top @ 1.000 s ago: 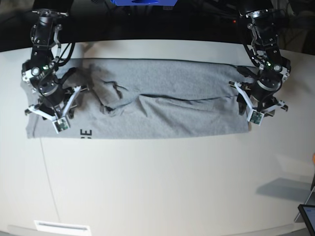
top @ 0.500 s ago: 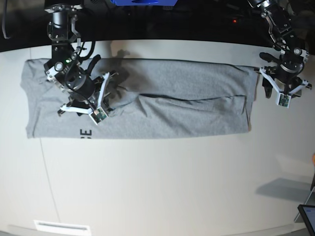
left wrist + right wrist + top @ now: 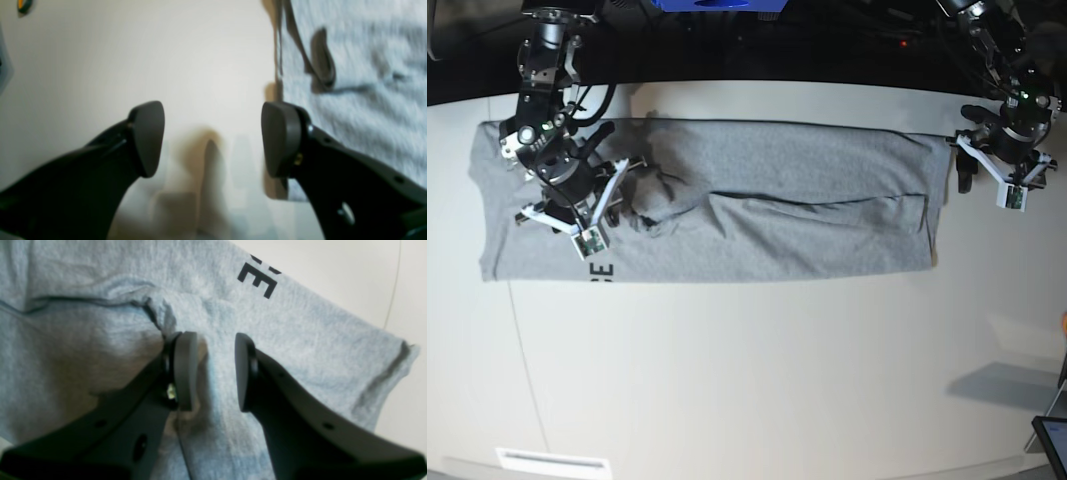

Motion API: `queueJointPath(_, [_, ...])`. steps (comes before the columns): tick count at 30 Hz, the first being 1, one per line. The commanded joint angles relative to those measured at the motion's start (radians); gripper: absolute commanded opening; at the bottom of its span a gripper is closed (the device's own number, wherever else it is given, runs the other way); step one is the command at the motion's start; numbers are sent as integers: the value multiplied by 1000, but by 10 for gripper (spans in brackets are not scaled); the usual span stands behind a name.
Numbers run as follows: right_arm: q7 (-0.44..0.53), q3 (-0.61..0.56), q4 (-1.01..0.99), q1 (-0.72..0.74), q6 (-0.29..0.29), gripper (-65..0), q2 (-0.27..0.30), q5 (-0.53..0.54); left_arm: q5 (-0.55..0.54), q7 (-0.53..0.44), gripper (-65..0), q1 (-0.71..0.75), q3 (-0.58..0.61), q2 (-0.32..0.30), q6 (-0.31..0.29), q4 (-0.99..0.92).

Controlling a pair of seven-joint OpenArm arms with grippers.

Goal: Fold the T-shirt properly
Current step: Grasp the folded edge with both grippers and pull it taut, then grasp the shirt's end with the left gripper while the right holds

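The table (image 3: 747, 380) is white and fills most of the base view; on its far half lies the T-shirt (image 3: 777, 200), a long grey band folded lengthwise, spread from one arm to the other, with wrinkles and a raised fold line along its middle; a few black letters (image 3: 601, 271) show at its near edge on the side of the right arm (in the right wrist view they are seen as an "E" (image 3: 258, 280) next to the cloth border).

The right gripper (image 3: 213, 370) stands over the T-shirt (image 3: 300, 340), near a bunched crease (image 3: 156, 311); its pads are parted by a narrow gap with flat cloth visible below them, and I cannot tell if any fabric is pinched between them.

The left gripper (image 3: 211, 140) is released, its two fingers (image 3: 146, 136) far apart with only bare table (image 3: 166, 66) between them; it hangs just beside the end edge of the T-shirt (image 3: 360, 66), one finger over the border of the cloth, holding nothing.
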Motion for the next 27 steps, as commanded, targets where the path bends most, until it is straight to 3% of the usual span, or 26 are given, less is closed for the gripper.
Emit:
queueJointPath(1, [18,15,19,11,-2,-466,0,8,8,-21,-225,-7,-4,-17,3,21])
queueJointPath(14, [63,26,4,-2,-2,-464,-21,11,15,-24,-225,-11,-10,-17,3,12])
queueJointPath(20, [126,26,-49,-26,-83,-464,-23,11,15,-24,-225,-11,-10,-20,3,-4])
queueJointPath(27, [153,27,-105,-34,-89,-464,-23,13,12,-24,-225,-11,-10,-20,3,-8])
